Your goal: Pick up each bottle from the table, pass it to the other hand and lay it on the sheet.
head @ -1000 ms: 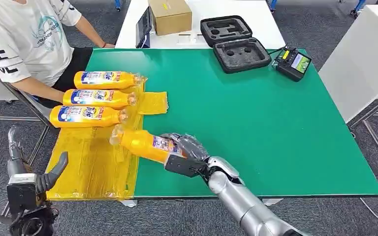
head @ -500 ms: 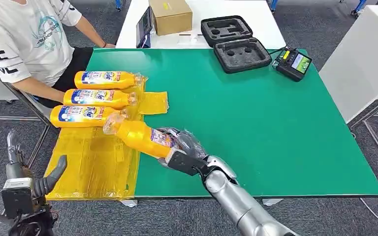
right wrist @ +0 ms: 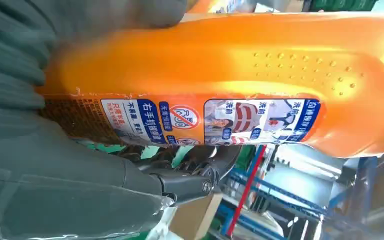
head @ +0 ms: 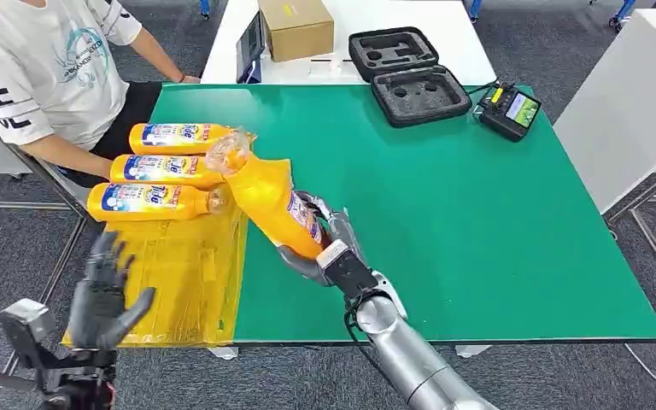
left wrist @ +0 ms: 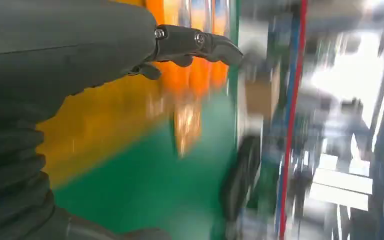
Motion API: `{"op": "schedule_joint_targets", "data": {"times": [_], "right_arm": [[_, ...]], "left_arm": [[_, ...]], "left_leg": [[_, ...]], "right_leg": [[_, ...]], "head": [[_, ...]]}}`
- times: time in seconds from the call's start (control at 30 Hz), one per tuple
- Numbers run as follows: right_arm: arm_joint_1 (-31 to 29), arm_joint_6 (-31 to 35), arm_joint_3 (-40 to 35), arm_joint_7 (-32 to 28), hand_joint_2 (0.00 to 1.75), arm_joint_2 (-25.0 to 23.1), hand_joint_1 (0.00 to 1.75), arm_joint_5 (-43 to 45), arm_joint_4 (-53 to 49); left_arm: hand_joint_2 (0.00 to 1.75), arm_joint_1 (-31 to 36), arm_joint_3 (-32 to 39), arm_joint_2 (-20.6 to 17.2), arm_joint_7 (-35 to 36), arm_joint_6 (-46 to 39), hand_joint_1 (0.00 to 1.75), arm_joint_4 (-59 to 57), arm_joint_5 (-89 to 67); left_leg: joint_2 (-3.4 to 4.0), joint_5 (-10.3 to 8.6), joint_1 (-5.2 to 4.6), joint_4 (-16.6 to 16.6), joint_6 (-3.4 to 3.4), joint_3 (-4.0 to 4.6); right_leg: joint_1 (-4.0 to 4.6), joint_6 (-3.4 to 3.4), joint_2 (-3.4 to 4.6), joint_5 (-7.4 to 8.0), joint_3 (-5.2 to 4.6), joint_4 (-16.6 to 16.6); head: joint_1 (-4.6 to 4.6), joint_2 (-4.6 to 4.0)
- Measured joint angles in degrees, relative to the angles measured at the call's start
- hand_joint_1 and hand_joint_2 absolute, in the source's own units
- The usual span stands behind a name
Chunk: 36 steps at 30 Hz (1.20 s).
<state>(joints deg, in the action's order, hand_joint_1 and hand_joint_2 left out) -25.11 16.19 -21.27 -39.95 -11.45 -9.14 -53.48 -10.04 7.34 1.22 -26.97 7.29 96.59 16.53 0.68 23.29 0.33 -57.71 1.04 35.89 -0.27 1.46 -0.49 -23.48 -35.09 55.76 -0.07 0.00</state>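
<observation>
Near the table's [head: 478, 213] left edge our right hand [head: 329, 248] holds a bottle [head: 269, 201] tilted above the sheet [head: 171, 282]; three bottles [head: 158, 171] lie there. Our left hand [head: 107, 295] is wide, blurred.

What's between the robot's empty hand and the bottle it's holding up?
In the head view, just yellow sheet lies between the left hand and the held bottle.

three bottles [head: 166, 169] on sheet [head: 171, 273], sheet on table [head: 478, 222] left edge
</observation>
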Motion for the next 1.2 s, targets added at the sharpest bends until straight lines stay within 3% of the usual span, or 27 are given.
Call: {"op": "schedule_joint_targets", "data": {"times": [0.17,0.43,0.97,1.2], "right_arm": [[1.55,-1.48,-2.42,-0.02,1.75,-1.20,1.75,1.51,0.04],[3.76,-2.36,-7.13,-0.02,1.75,-2.60,1.75,2.53,0.88],[3.79,-4.08,-9.90,-0.02,1.75,-3.17,1.75,2.60,3.01],[3.72,-5.57,-13.38,-0.02,1.75,-4.33,1.75,2.05,6.49]], "left_arm": [[1.75,1.50,-6.43,-0.11,3.56,6.46,0.00,-0.31,1.48],[1.75,3.53,-12.70,-1.40,4.87,8.67,0.00,-2.08,4.85],[1.75,4.00,-14.42,-2.62,4.46,8.35,0.00,-2.99,5.42],[1.75,6.87,-14.46,-2.86,3.01,3.03,0.00,-5.27,2.99]], "left_leg": [[-0.01,0.00,0.01,0.00,0.00,0.00],[-0.01,0.02,0.04,0.00,-0.03,0.02],[0.00,0.01,0.03,0.00,-0.02,0.03],[0.00,0.01,0.06,0.00,-0.03,0.03]], "right_leg": [[0.01,0.00,0.00,0.00,0.00,0.00],[0.03,-0.02,0.01,-0.01,-0.05,0.01],[0.02,-0.01,0.00,-0.01,-0.03,0.01],[0.03,-0.01,0.01,-0.01,-0.04,0.01]], "head": [[-0.02,0.00],[-0.02,0.00],[0.00,0.00],[-0.02,0.00]]}}
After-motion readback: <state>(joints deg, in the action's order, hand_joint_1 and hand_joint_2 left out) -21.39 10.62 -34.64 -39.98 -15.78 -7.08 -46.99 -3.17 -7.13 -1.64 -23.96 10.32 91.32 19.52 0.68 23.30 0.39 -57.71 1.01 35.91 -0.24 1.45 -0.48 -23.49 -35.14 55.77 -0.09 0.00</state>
